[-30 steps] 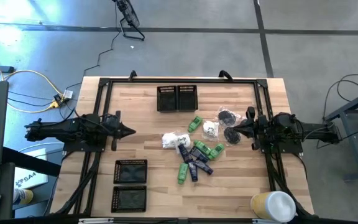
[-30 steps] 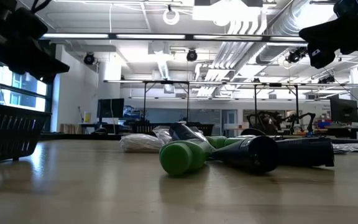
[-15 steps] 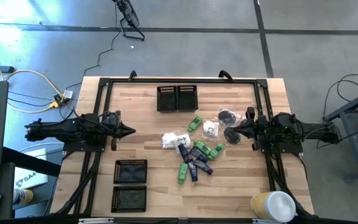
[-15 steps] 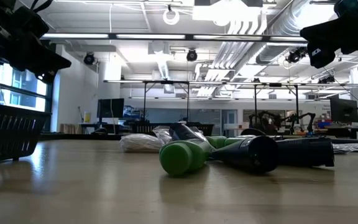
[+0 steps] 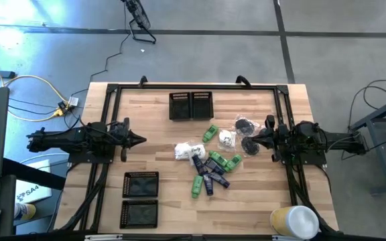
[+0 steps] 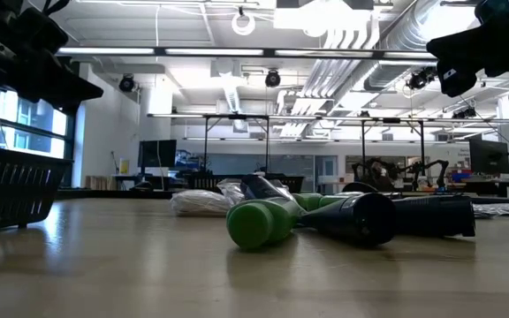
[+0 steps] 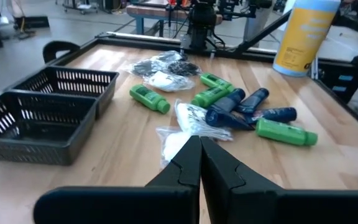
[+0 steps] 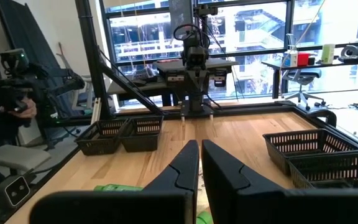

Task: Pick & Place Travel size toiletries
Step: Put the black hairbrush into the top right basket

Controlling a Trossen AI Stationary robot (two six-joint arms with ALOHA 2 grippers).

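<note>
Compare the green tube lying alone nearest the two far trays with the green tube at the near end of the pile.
The far green tube lies apart from the pile, touching nothing; the near green tube lies against the navy tubes. The far one lies slanted across the table; the near one points almost straight toward the near edge. Both are bright green and lie flat.

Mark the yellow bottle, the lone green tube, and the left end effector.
yellow bottle [image 7: 304, 34]: left wrist view, label.
lone green tube [image 5: 210, 132]: high view, body.
left end effector [image 5: 141, 140]: high view, shut tips.
</note>
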